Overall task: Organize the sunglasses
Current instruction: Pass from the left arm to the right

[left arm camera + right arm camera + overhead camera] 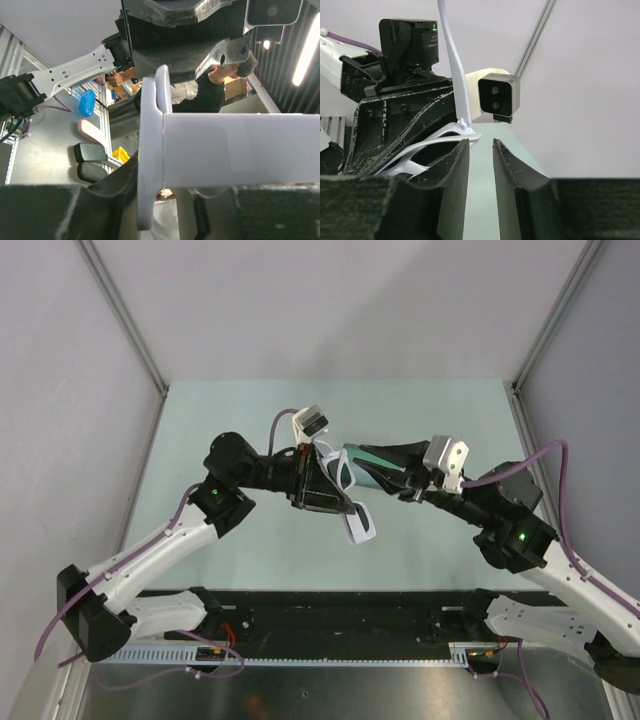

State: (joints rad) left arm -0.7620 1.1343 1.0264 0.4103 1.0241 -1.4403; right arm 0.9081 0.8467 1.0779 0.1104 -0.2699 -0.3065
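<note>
Sunglasses [352, 508] with a chunky white plastic frame, dark lenses and thin white arms hang in the air over the middle of the table, between the two grippers.

The pale green rectangular table top [250, 420] meets grey enclosure walls [340, 300] at its far, left and right edges, with metal corner posts [120, 310] at the far corners. Open surface lies toward the far edge and toward both sides. The near edge carries the black base plate [340, 615].

The white-and-black left arm [170, 540] reaches in from the left and the matching right arm [540, 560] from the right. Their wrists nearly meet at the centre.

The left gripper [335, 490] is clamped on the sunglasses frame. In the left wrist view the broad white frame lies crosswise between its black fingers [175, 30].

The right gripper [362, 468] has its jaws partly apart with nothing between them, and table surface shows through the gap. One temple arm [451, 65] stands upright just beyond one fingertip [452, 195], outside the gap. Whether they touch cannot be told.
</note>
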